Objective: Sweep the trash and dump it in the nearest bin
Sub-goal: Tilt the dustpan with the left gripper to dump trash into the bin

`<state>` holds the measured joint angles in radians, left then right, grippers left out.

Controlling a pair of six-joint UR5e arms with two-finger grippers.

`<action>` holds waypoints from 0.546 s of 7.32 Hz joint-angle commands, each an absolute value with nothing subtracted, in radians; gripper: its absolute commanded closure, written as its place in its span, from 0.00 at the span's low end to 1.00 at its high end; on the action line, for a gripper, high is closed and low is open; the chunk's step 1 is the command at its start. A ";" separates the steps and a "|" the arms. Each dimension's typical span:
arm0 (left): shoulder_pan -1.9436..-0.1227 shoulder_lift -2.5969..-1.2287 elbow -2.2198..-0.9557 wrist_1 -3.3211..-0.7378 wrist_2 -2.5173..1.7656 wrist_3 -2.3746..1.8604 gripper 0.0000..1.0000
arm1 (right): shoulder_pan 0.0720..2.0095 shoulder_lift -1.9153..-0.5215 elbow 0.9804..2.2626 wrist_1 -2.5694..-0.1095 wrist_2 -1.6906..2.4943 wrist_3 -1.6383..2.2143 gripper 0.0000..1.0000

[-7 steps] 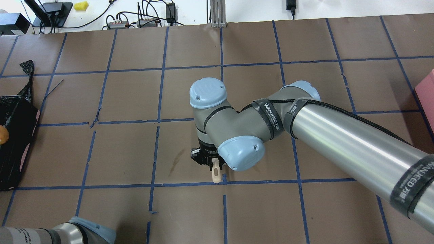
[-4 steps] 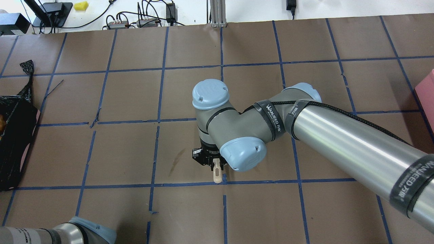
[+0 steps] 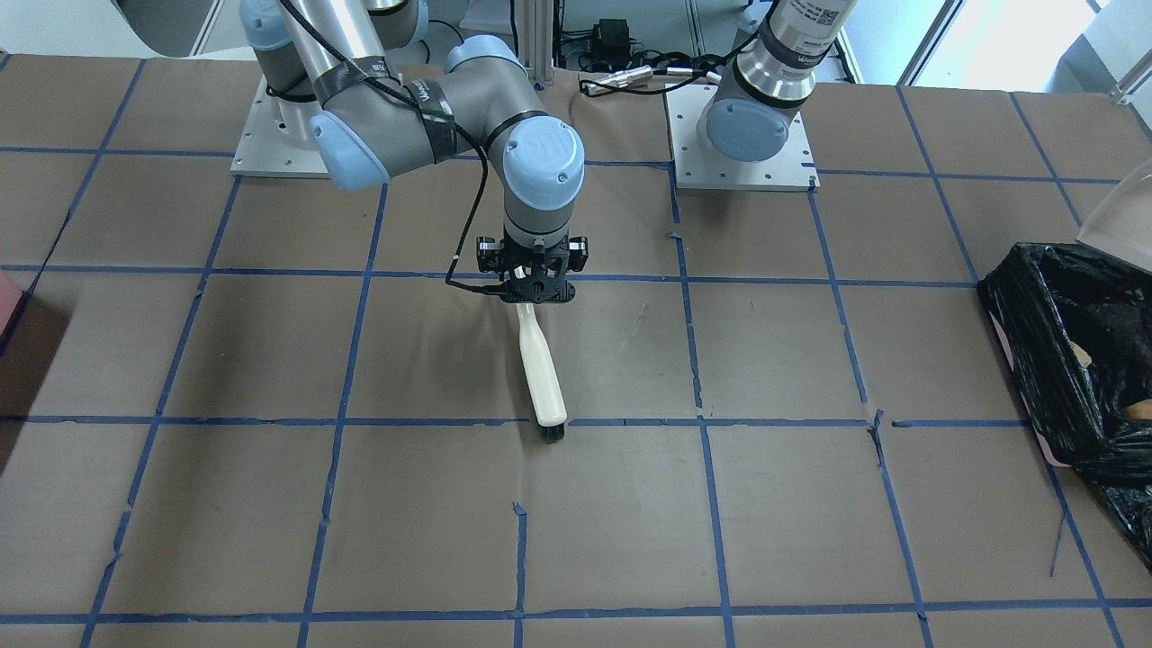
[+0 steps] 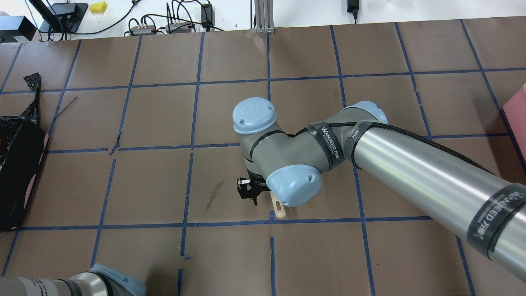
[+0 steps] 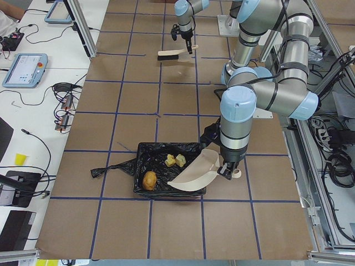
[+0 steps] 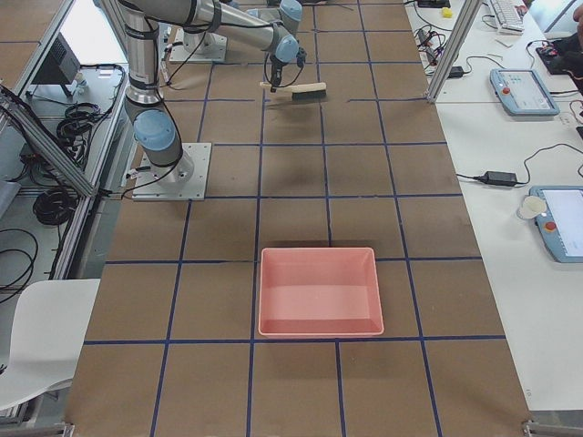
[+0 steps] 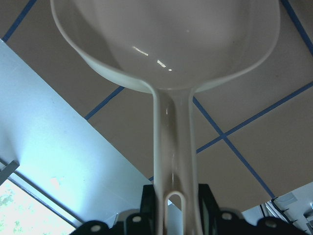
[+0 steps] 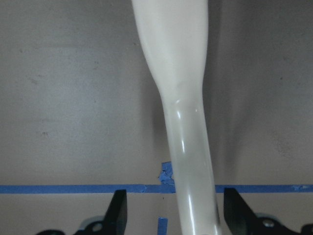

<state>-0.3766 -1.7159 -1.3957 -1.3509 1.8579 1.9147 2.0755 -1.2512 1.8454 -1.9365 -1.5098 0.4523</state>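
Front-facing view: right arm folded over mid-desk, wrist vertical, right gripper (image 3: 529,297) pointing straight down at the end of the brush (image 3: 540,373) (smooth cream plastic handle, black bristle tuft at the far tip).

Overhead: only the handle's rounded end shows from under the wrist.

Left-end view: left arm bent down over the desk. The left gripper (image 5: 226,168) holds the dustpan (image 5: 195,173), a glossy cream scoop, tilted over the bin (image 5: 158,151) with its crinkly black liner. Trash (image 5: 149,180) lies inside: one tan-orange lump, two yellowish chunks.

Left wrist: fingers (image 7: 149,203) clamped on the dustpan handle.

Right wrist: fingers (image 8: 118,210) stand off the brush handle, a gap on each side.
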 commanded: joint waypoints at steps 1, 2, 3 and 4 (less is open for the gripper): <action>-0.446 -1.675 -1.399 -1.356 1.867 1.904 0.86 | 2.030 -1.264 1.798 -1.936 -1.513 0.410 0.00; -0.497 -1.668 -1.396 -1.358 1.844 1.884 0.86 | 1.976 -1.294 1.755 -1.909 -1.511 0.344 0.00; -0.561 -1.654 -1.394 -1.364 1.810 1.873 0.86 | 1.901 -1.349 1.700 -1.813 -1.506 0.271 0.00; -0.619 -1.657 -1.399 -1.373 1.774 1.852 0.86 | 1.814 -1.400 1.643 -1.705 -1.500 0.155 0.00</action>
<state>-0.5461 -1.6607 -1.3965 -1.3635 1.8153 1.8741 1.9138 -1.3387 1.7118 -1.8225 -1.5067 0.2771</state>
